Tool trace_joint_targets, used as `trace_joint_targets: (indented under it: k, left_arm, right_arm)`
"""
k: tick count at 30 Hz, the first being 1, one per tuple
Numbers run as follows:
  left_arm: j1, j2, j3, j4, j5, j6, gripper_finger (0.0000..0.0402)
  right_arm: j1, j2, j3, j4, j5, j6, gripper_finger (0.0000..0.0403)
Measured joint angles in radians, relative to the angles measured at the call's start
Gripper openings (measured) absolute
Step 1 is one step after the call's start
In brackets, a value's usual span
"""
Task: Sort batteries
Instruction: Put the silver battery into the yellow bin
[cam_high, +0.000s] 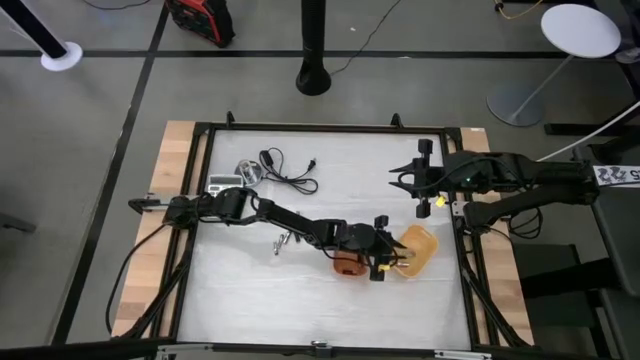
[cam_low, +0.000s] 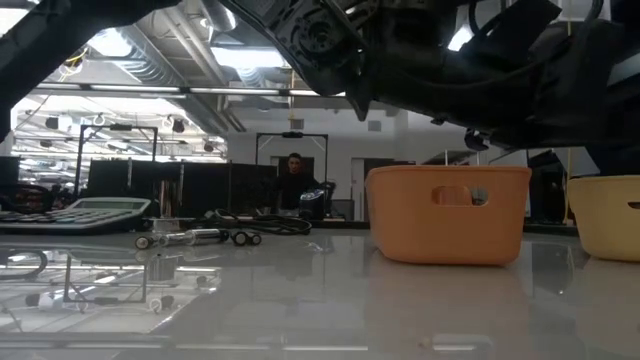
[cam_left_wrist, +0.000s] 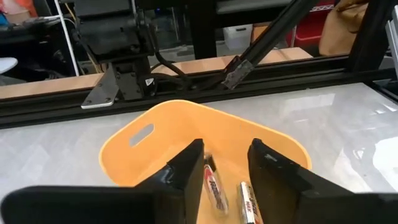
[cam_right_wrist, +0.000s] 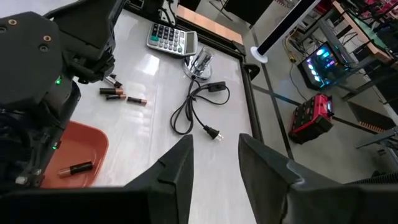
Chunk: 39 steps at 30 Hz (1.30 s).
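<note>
My left gripper (cam_left_wrist: 227, 154) is open and hangs over the yellow tray (cam_left_wrist: 134, 155), also seen from above (cam_high: 425, 243). Two batteries lie on that tray's floor: one (cam_left_wrist: 214, 188) below the gap between my fingers, one (cam_left_wrist: 249, 204) beside it. Neither touches a finger. The orange tray (cam_high: 346, 264) stands next to the yellow one and holds a single battery (cam_right_wrist: 76, 168). Several more batteries (cam_right_wrist: 121, 94) lie loose on the table (cam_high: 281, 243). My right gripper (cam_high: 402, 180) is open and waits near the table's right edge, above the surface.
A grey calculator (cam_right_wrist: 171, 40) and a black coiled cable with a plug (cam_right_wrist: 199, 106) lie toward the table's far left. A black frame (cam_high: 200, 200) rims the table. My left arm (cam_high: 290, 222) stretches across the middle of the table.
</note>
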Motion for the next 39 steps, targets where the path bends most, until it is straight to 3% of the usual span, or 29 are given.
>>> trace_joint_targets:
  k: [7,12,20,23,28,31,34,39]
  left_arm:
    - [0.003,-0.056,-0.001,-0.091,-0.001,-0.002,0.0135]
    - [0.018,-0.198,0.000,-0.461,-0.005,-0.020,0.0125]
    - [0.020,-0.398,-0.015,-1.015,-0.008,-0.153,0.0108]
    - [-0.004,-0.463,-0.047,-1.154,-0.010,-0.195,0.0104]
    - [-0.082,-0.602,-0.153,-1.181,-0.035,-0.274,0.0105]
    - [-0.143,-0.680,-0.247,-1.194,-0.107,-0.337,0.0106]
    - [-0.204,-0.766,-0.348,-1.196,-0.248,-0.451,0.0106]
    - [-0.294,-0.871,-0.522,-1.215,-0.506,-0.668,0.0106]
  right_arm:
    - [0.000,0.012,0.000,0.005,-0.017,0.057,0.0122]
    - [0.000,0.073,-0.027,0.099,-0.080,0.077,0.0122]
    - [0.000,0.246,-0.050,0.236,-0.075,-0.009,0.0122]
    - [0.000,0.319,-0.050,0.304,-0.079,-0.069,0.0122]
    - [0.000,0.448,-0.048,0.443,-0.091,-0.226,0.0122]
    - [0.000,0.526,-0.045,0.527,-0.113,-0.314,0.0122]
    - [0.000,0.607,-0.020,0.564,-0.124,-0.349,0.0122]
    - [-0.001,0.746,0.052,0.614,-0.124,-0.195,0.0122]
